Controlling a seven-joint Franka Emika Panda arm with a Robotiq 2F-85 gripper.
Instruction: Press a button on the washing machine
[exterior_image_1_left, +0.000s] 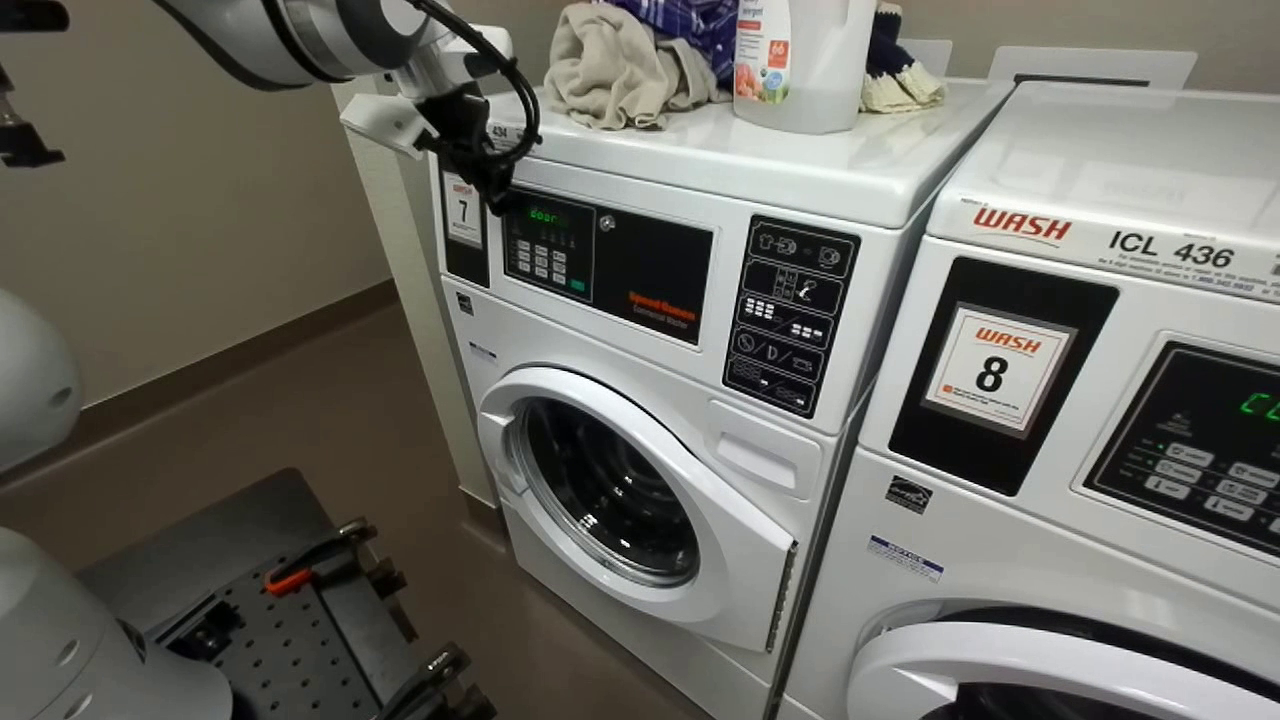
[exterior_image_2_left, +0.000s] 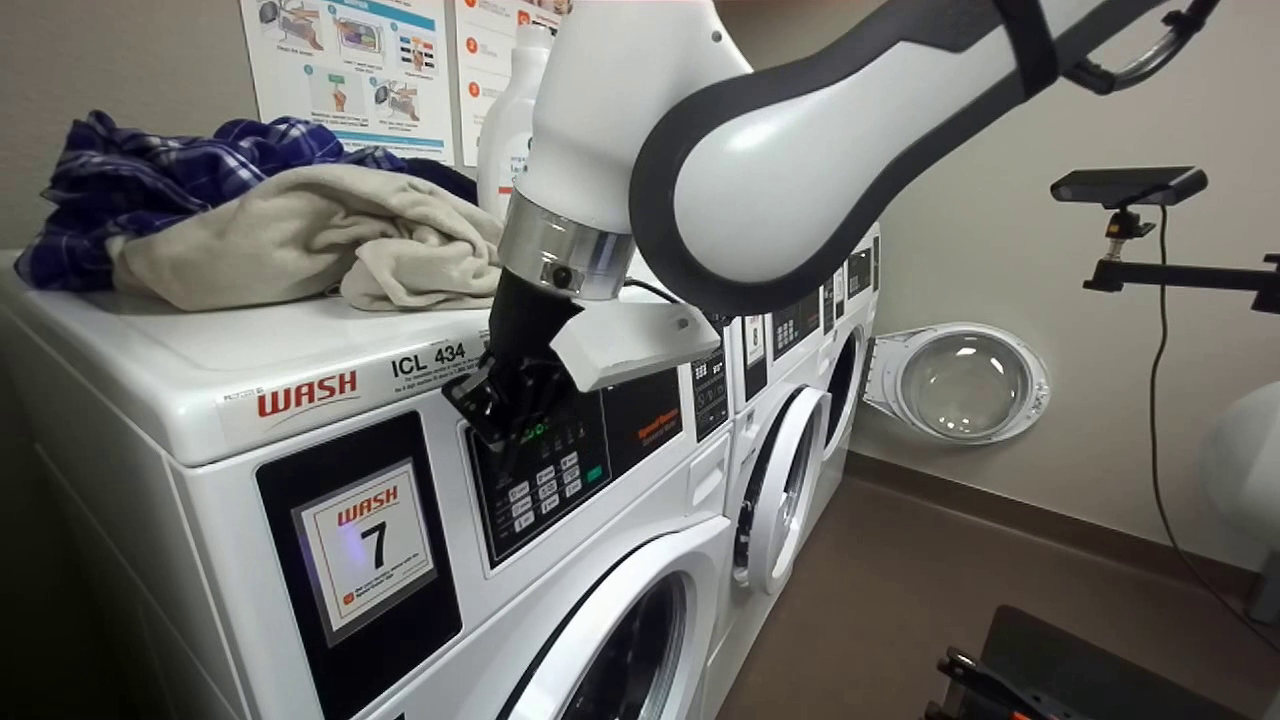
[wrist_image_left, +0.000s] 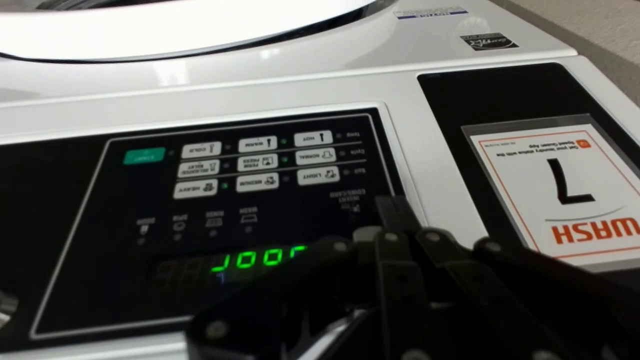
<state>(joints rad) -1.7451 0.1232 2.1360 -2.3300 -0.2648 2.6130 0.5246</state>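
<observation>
The washing machine (exterior_image_1_left: 640, 370) is white with a round glass door (exterior_image_1_left: 600, 490) and a dark control panel (exterior_image_1_left: 650, 260). It also shows in an exterior view (exterior_image_2_left: 640, 505), beside a "7" card. In the wrist view, upside down, are white buttons (wrist_image_left: 257, 162), a green START button (wrist_image_left: 144, 155) and a green "door" display (wrist_image_left: 257, 260). My gripper (wrist_image_left: 396, 206) is shut and empty. Its fingertips lie over the panel's edge on the "7" card side, apart from the buttons. It shows at the panel in both exterior views (exterior_image_1_left: 498, 203) (exterior_image_2_left: 498, 440). Whether it touches is unclear.
A beige cloth (exterior_image_1_left: 605, 65), a blue plaid cloth (exterior_image_2_left: 240, 150) and a detergent bottle (exterior_image_1_left: 805, 60) are on the washer's top. The neighbouring washer (exterior_image_1_left: 1010, 540) with the "8" card (exterior_image_1_left: 1000, 365) stands close beside it, its door (exterior_image_2_left: 785, 500) ajar.
</observation>
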